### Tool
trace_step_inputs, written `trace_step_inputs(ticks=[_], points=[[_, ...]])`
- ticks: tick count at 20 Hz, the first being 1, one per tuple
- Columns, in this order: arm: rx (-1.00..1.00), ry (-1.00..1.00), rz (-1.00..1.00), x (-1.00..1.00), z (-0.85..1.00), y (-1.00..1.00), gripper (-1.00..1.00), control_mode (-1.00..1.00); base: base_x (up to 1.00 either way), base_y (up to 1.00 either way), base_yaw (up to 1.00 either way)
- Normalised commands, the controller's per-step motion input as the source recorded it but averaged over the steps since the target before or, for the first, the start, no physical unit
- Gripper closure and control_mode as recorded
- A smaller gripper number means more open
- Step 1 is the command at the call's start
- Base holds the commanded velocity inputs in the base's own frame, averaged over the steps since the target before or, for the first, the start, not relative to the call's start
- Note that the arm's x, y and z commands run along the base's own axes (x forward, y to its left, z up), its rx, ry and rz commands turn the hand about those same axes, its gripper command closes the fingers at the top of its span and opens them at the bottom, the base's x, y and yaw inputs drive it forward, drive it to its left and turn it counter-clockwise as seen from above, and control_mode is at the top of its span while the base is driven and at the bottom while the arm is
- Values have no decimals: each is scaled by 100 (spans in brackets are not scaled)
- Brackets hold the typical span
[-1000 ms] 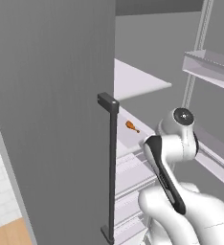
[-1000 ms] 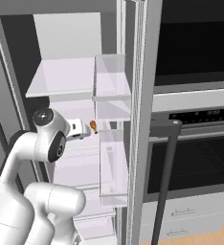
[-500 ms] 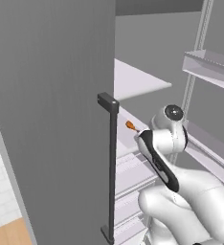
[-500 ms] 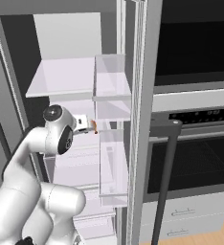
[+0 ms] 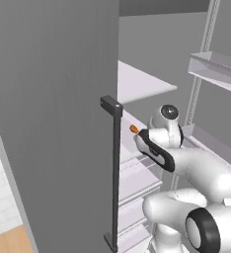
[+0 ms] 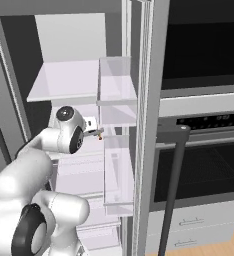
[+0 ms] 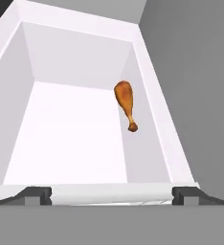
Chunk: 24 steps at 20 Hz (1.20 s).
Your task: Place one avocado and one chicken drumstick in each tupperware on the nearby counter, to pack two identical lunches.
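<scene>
the arm is reaching into an open fridge, between the big grey door [image 5: 53, 108] on the left and the see-through door shelves [image 6: 118, 150] on the right. the grey door has a dark upright handle [image 5: 115, 173] on its edge, and the arm's white wrist sits just right of it in the left base view.

the tool [image 7: 112, 194] is spread wide apart with nothing between the tips. in the hand view the two dark fingertips [image 7: 35, 194] sit at the bottom corners, pointing into a white bin [image 7: 23, 95] with tall walls.

one chicken drumstick [image 7: 126, 103] lies in that bin, the lighter orange one. it's up against the right wall, towards the far end, fat end farther from the tool and the thin bone end pointing back towards it. it's well apart from the fingertips, no contact at all. the rest of the bin floor is bare white.

from the left base view you can just catch a bit of the orange drumstick [image 5: 134, 129] poking out past the arm, just right of the door handle. in the right base view a small orange speck [image 6: 100, 133] shows just beside the front of the hand, level with a door shelf.

to the right of the fridge there's a black built-in oven [image 6: 204, 165], and pale drawers under it.
</scene>
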Motion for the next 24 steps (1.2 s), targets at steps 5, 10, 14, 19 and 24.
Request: trace_step_inputs(ticks=[5, 10, 14, 19, 24], points=[[0, 1, 0, 45, -29, 0, -100, -100, 0, 0, 0], [0, 1, 0, 46, -18, 0, -100, -100, 0, 0, 0], [0, 3, 0, 48, -15, 0, -100, -100, 0, 0, 0], [0, 5, 0, 46, -16, 0, -100, -100, 0, 0, 0], [0, 5, 0, 43, -21, 0, -100, -100, 0, 0, 0]])
